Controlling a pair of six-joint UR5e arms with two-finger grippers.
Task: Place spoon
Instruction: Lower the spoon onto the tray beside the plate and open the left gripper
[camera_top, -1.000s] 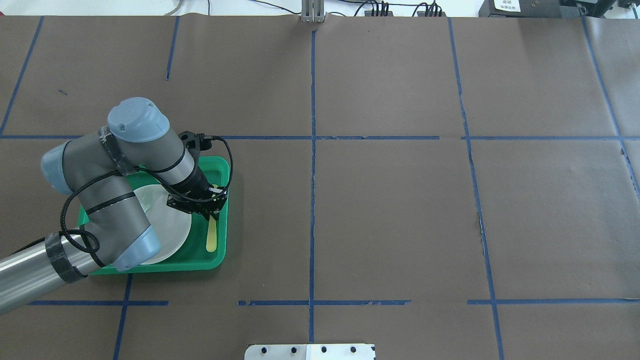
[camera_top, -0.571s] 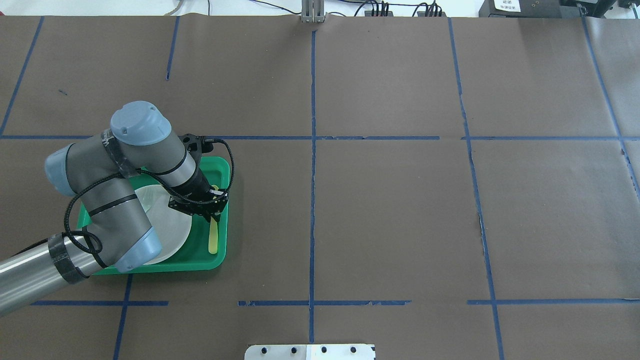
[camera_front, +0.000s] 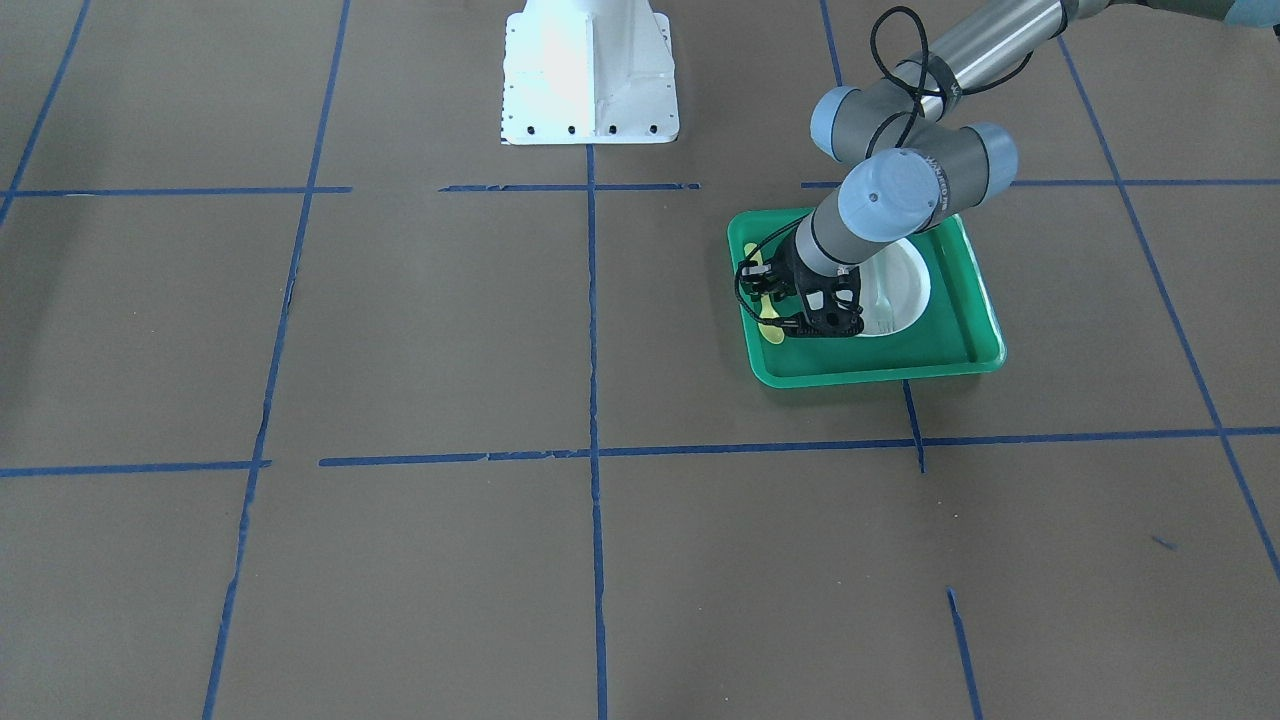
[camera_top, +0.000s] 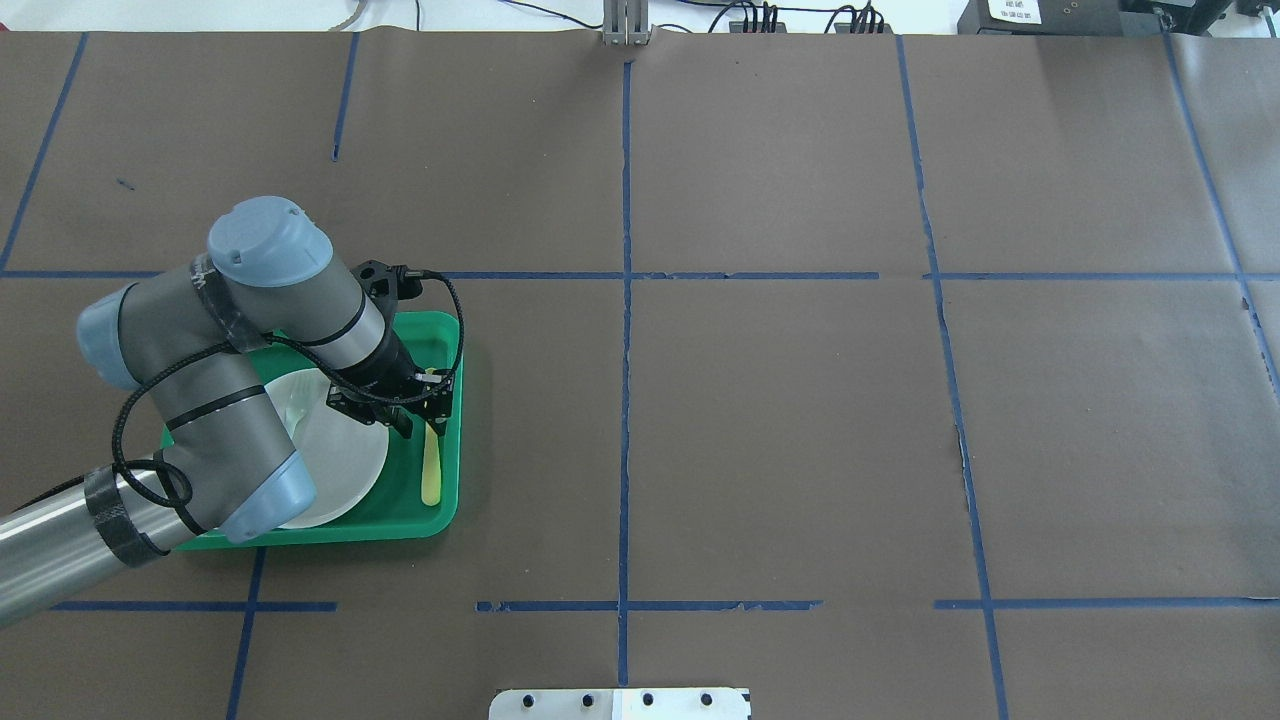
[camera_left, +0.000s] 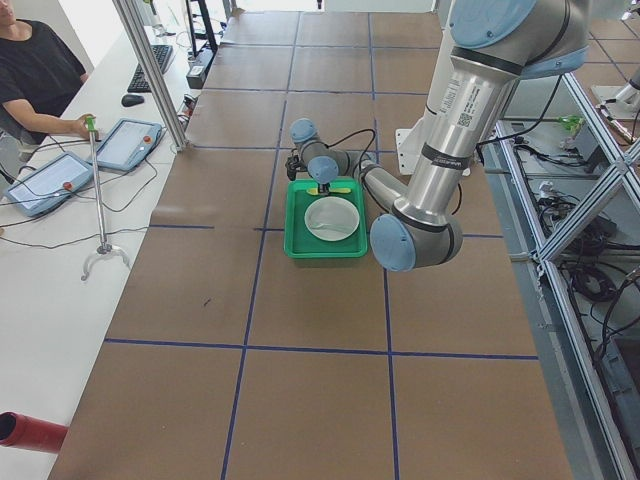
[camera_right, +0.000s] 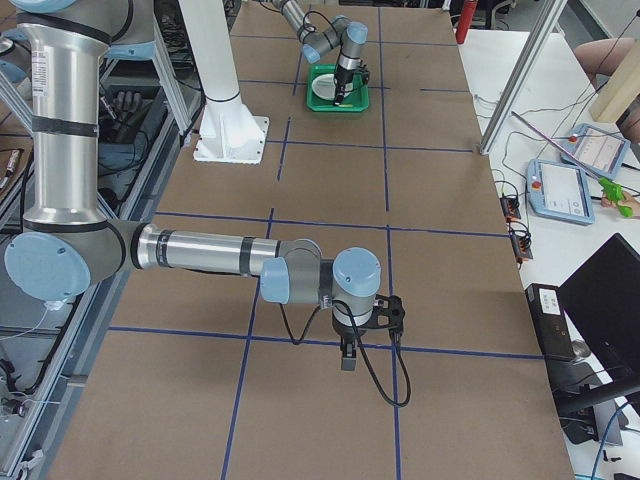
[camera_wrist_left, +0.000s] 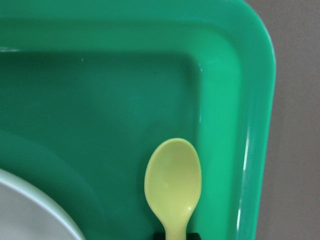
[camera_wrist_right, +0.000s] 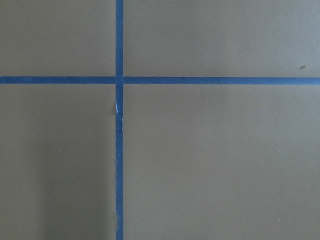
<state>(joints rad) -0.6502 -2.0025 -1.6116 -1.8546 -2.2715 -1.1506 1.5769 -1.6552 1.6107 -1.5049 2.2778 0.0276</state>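
The pale-yellow spoon (camera_top: 431, 470) lies flat on the floor of the green tray (camera_top: 440, 522), along its right side next to the white plate (camera_top: 335, 470). In the left wrist view the spoon's bowl (camera_wrist_left: 172, 182) rests on the tray floor close to the tray's rim (camera_wrist_left: 255, 125). My left gripper (camera_top: 421, 425) hangs low over the spoon's neck with its fingers spread to either side of it, open. My right gripper (camera_right: 346, 357) hovers over bare table far from the tray and shows only in the exterior right view, so I cannot tell its state.
A grey-translucent fork (camera_top: 298, 405) lies on the plate, partly under my left arm. The robot's white base (camera_front: 588, 75) stands at the table's near edge. Brown paper with blue tape lines (camera_wrist_right: 119, 120) covers the table.
My left gripper's fingers have spread apart and let go of the spoon, which now lies on the tray floor. The tray has shifted slightly.
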